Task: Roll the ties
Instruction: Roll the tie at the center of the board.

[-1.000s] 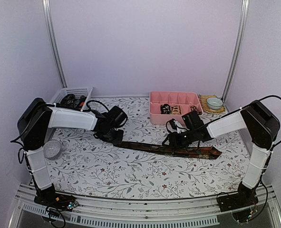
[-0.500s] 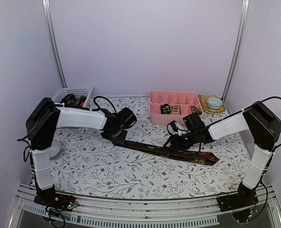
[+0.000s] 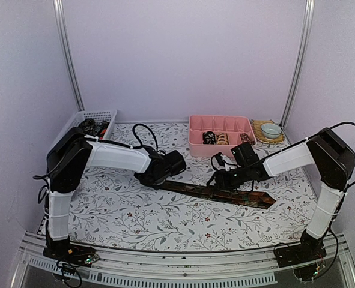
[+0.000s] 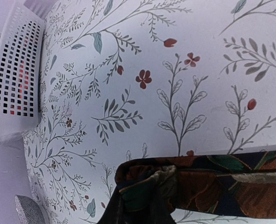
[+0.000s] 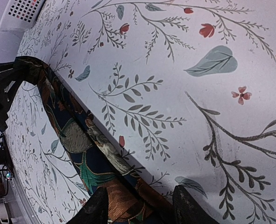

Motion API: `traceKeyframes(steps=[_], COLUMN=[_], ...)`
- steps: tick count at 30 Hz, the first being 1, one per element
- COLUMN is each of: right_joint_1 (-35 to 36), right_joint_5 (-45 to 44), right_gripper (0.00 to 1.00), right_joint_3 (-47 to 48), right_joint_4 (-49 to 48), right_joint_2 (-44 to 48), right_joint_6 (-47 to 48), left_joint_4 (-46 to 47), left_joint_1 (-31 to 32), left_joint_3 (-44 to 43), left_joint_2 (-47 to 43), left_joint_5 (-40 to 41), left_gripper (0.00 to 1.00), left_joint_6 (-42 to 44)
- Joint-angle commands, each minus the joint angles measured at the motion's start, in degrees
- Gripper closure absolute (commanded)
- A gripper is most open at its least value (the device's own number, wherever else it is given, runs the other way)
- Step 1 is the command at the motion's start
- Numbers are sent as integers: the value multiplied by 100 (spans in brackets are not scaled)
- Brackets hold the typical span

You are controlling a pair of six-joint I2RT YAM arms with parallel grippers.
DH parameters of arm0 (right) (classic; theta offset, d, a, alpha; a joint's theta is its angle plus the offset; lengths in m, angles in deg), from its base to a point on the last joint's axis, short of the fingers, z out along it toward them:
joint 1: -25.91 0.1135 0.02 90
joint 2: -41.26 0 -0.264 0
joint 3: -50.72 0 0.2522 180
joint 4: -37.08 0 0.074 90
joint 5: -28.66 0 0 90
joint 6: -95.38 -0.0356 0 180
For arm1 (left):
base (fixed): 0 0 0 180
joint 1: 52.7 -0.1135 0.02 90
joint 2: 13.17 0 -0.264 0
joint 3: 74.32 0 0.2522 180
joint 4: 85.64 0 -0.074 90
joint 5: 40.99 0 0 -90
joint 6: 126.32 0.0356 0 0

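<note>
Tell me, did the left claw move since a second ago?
Yes. The left claw slid to the right, away from the white basket and closer to the pink tray, bringing its end of the tie along.

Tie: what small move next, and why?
Probably roll the left end effector one turn toward the right end effector, which straddles the flat length: the left is shut on the tie's doubled-over end, so a coil is only begun.

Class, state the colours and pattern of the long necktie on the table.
The long necktie is dark with rust, teal and cream leaf shapes; right wrist view.
</note>
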Motion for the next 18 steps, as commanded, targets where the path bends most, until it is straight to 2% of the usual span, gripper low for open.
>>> traceKeyframes(steps=[1,18], right_joint_1=[56,49], right_joint_5=[-56,77], right_gripper=[53,53], right_joint_3=[-124,187], right_joint_4=[824,862], right_joint_2=[64,-24], right_joint_6=[-99,-186], left_joint_4=[-277,-413], left_joint_1=[198,580], left_joint_3=[-252,-673], left_joint_2=[229,853], left_joint_5=[413,555], left_gripper=[90,87], left_joint_6=[25,224])
